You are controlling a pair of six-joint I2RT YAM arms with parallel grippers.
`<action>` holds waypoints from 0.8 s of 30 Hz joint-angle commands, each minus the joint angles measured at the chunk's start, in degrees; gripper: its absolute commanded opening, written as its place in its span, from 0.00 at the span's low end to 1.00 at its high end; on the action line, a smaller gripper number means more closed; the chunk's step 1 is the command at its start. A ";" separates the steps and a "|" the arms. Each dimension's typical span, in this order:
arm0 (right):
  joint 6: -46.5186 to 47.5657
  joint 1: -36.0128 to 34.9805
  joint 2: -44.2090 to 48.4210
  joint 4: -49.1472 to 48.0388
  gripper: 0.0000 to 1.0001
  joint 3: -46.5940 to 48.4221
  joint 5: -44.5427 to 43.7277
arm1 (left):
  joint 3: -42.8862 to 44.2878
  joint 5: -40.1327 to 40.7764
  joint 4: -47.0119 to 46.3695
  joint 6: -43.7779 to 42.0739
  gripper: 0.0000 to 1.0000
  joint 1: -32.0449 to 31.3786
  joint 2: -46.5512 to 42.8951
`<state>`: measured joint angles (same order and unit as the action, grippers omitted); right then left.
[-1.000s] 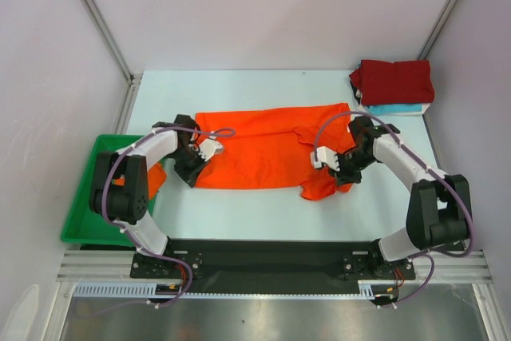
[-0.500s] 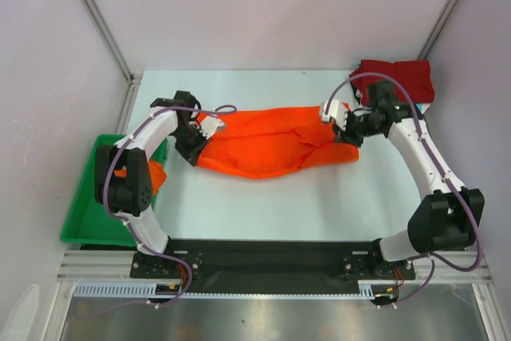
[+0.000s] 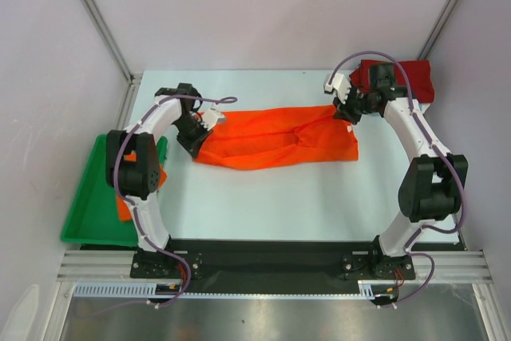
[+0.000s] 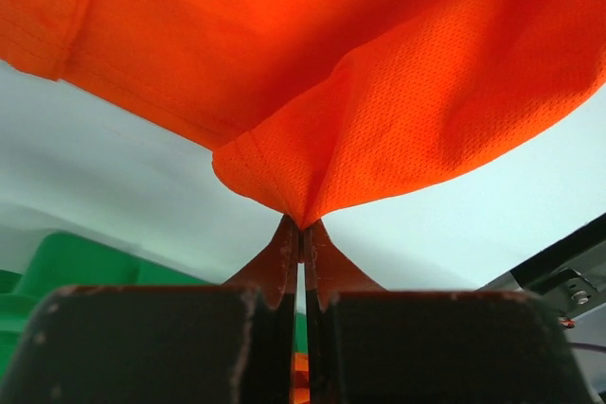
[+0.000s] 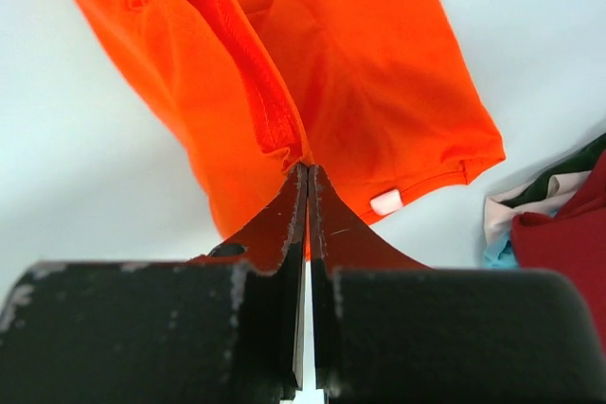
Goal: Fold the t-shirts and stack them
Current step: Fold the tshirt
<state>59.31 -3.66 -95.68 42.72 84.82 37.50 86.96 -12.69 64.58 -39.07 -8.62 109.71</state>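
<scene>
1. Top view. An orange t-shirt (image 3: pixel 279 137) lies across the middle of the pale, smooth table (image 3: pixel 263 197). It is drawn out into a long band with diagonal creases, sagging at the left end and squarer at the right.
2. Top view. The left gripper (image 3: pixel 209 121) is at the shirt's left end and the right gripper (image 3: pixel 339 109) at its far right corner. Both arms arch over the table. How the fingers stand is too small to read here.
3. Top view. A folded dark red t-shirt (image 3: pixel 411 77) sits in the far right corner, just behind the right arm's wrist. The green tray (image 3: pixel 92 205), of hard glossy plastic, sits on the table at its left edge, with crumpled orange cloth (image 3: pixel 122 207) in it.
4. Left wrist view. The left gripper (image 4: pixel 301 232) has its two dark, scuffed fingers pressed together, nipping a pointed tuck of the orange t-shirt (image 4: pixel 379 92). The weave is a fine mesh knit, and the cloth fans up and out from the pinch, clear of the table. A corner of the green tray (image 4: pixel 66 262) shows below left.
5. Right wrist view. The right gripper (image 5: pixel 308 172) has its fingers closed flat on a fold of the orange t-shirt (image 5: pixel 379 92), beside the ribbed collar band (image 5: pixel 246 63). A small white label (image 5: pixel 385 202) sits at the hem.
6. Right wrist view. At the right edge the dark red t-shirt (image 5: pixel 568 234) lies over a sliver of turquoise t-shirt (image 5: pixel 499 254).
</scene>
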 commanded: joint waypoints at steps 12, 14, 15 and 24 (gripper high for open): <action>-4.64 0.50 -11.44 -6.07 0.00 11.86 -0.14 | 16.22 -0.41 5.82 -1.01 0.01 3.35 10.25; -5.60 0.32 -13.29 -7.03 0.00 14.14 -0.14 | 19.38 -0.49 7.05 -0.57 0.01 3.52 12.79; -5.78 0.06 -15.05 -7.38 0.00 14.85 -0.14 | 20.52 -0.41 7.40 -0.22 0.01 3.61 13.59; -16.23 1.54 -20.53 -4.39 0.38 28.31 -3.58 | 34.53 -6.56 11.01 8.92 0.76 4.32 14.51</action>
<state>49.78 -4.16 -119.83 37.74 108.47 33.65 117.97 -14.20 72.95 -33.98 -4.43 130.21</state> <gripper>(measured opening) 0.333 0.742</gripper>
